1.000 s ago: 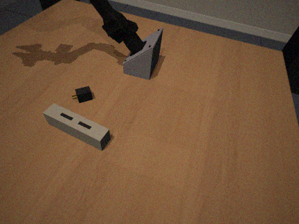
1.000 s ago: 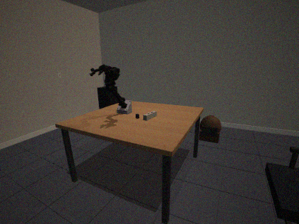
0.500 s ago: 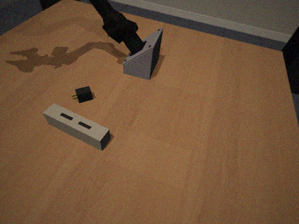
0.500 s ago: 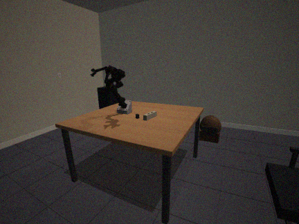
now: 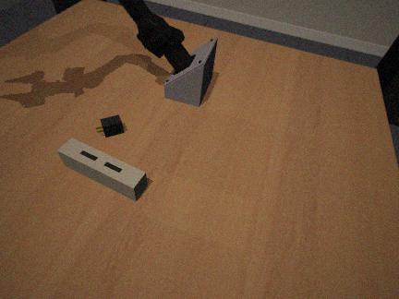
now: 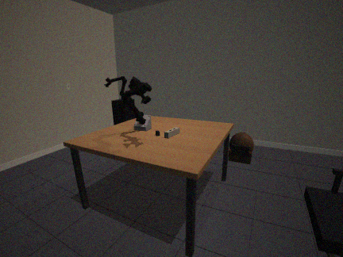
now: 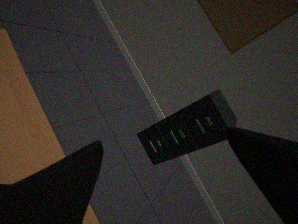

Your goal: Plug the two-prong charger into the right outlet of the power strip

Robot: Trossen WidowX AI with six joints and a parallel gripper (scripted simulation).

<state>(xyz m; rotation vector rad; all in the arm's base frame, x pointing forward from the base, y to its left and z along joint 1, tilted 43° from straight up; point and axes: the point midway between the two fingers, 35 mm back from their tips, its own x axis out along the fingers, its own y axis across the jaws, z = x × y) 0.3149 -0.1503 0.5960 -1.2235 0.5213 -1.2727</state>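
1. The pincer [image 6: 147,93] [image 7: 164,140] is standing spread, pinching nothing.
2. The black two-prong charger [image 5: 112,125] [image 6: 157,133] is lying on the table [image 5: 259,185] [image 6: 159,152], near the power strip [image 5: 102,169] [image 6: 171,132], unplugged, prongs pointing left in the top view.

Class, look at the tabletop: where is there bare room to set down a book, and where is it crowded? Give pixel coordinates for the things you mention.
Bare wood spreads from the power strip [image 5: 100,173] [image 6: 172,133] to the table edge on the side away from the charger [image 5: 112,125] [image 6: 157,133]. It is crowded between strip and charger, with the arm's base [image 5: 184,89] [image 6: 143,127] nearby.
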